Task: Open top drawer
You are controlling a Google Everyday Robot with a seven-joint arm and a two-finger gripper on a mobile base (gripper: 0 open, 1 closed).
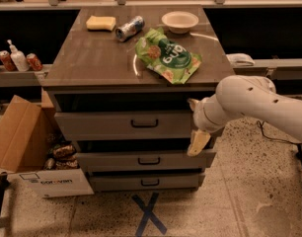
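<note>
The robot's cream claw (pixel 194 132) (open, gripping nothing) sits at the wide grey-brown top drawer (pixel 124 126), right edge; opening looks barely begun.

Drawer corner covered, arm and box cropped

The gripper (pixel 198 142) hangs at the right end of the top drawer (pixel 126 125), hiding that corner of its front and a bit of the middle drawer's top edge; whether it touches either cannot be told. The white arm (pixel 259 100) runs off the right edge, so its base is out of sight. The gap above the top drawer is too dark to see into. The cardboard box (pixel 18 132) is cut by the left edge. The print on the can (pixel 130 27) on the cabinet top is too small to read.
</note>
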